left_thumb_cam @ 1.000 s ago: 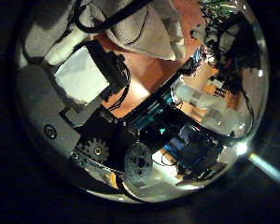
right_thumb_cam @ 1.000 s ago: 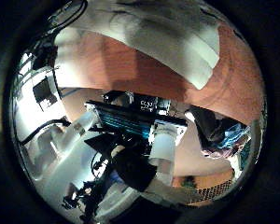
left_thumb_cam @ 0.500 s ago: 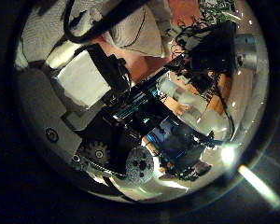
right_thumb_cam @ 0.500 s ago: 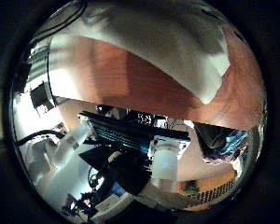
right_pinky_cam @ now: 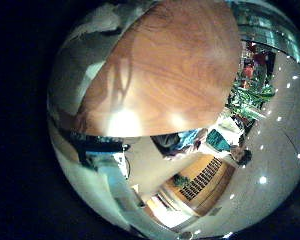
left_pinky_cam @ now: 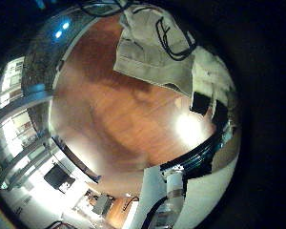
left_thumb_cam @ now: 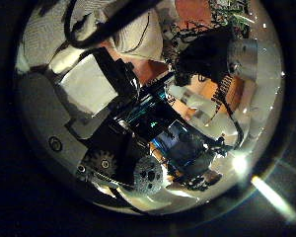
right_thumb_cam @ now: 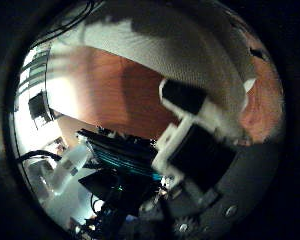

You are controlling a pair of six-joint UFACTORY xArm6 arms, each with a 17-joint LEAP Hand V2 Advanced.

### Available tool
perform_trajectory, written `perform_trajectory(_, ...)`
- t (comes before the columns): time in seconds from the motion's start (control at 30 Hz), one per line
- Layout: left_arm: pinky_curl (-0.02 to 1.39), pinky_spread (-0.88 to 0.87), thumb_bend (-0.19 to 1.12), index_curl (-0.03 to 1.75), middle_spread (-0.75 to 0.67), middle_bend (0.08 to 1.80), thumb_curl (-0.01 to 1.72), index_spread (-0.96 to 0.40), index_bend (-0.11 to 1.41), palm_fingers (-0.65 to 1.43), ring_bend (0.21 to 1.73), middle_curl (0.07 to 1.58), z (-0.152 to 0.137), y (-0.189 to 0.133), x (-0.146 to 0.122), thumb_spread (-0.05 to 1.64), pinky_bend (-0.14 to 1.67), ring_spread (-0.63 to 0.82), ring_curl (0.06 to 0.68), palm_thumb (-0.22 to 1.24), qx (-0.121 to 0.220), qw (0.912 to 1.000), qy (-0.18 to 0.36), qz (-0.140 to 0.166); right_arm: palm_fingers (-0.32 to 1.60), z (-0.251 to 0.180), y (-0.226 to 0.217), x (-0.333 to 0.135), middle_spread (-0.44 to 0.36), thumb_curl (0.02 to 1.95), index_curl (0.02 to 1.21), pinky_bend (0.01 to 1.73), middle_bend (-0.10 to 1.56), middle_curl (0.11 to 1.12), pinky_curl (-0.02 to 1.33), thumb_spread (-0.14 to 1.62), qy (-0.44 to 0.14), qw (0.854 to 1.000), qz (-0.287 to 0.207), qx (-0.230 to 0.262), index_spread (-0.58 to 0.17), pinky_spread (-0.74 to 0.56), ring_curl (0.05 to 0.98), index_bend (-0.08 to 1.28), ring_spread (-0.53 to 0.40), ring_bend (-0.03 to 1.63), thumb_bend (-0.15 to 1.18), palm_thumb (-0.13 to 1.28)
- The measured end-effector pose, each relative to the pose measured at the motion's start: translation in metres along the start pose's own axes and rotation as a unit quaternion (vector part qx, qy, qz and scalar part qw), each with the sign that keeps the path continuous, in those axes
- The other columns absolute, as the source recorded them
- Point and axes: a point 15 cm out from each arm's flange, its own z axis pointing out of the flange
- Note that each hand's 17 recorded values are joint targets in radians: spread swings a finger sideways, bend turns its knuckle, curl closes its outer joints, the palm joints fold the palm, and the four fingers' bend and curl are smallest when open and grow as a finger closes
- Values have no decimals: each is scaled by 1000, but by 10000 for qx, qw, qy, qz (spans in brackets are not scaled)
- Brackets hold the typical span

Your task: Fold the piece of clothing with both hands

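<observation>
Your right hand (right_thumb_cam: 195, 140) is close above the pale garment (right_thumb_cam: 160, 45) on the desk (right_thumb_cam: 105, 90), thumb closed in and fingers gripping its fabric; the left hand's grip I cannot tell.

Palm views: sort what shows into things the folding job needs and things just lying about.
For the job:
- light-coloured piece of clothing, lying on the table
- a hand, over the clothing's edge
- a hand, beside the clothing

Just there:
- wooden table, bare beside the clothing; nothing else lies on it
</observation>
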Motion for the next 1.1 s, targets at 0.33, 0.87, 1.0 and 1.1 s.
perform_trajectory(0.33,722,-684,-9,1408,-620,855,692,-658,251,905,1375,1138,-5,15,-3,1155,1034,-446,552,818,-39,9998,173,39,1217,-33,-8,11,-201,482,583,1262,1077,777,576,1154,-89,9978,230,611,-373,-248,584,914,-242,1266,104,894)
perform_trajectory(0.87,752,-681,-9,1448,-635,832,687,-625,222,862,1377,1162,-6,59,5,1164,982,-444,561,813,-107,9984,479,279,1092,-104,52,62,-160,586,776,1347,1283,831,758,1199,-521,9918,437,1078,-296,-180,695,1097,-219,1400,45,957)
perform_trajectory(1.0,757,-680,-12,1457,-634,839,684,-616,221,839,1373,1165,4,80,5,1165,944,-443,562,805,-177,9980,539,272,1091,-132,60,68,-154,607,791,1332,1296,825,789,1189,-568,9896,477,1235,-286,-175,703,1102,-215,1405,26,968)
perform_trajectory(1.1,762,-682,-14,1459,-633,844,676,-610,221,836,1375,1166,15,92,4,1163,917,-443,561,792,-253,9977,594,208,1090,-150,58,73,-151,620,800,1320,1303,820,811,1184,-576,9877,468,1378,-281,-172,707,1100,-212,1409,11,972)
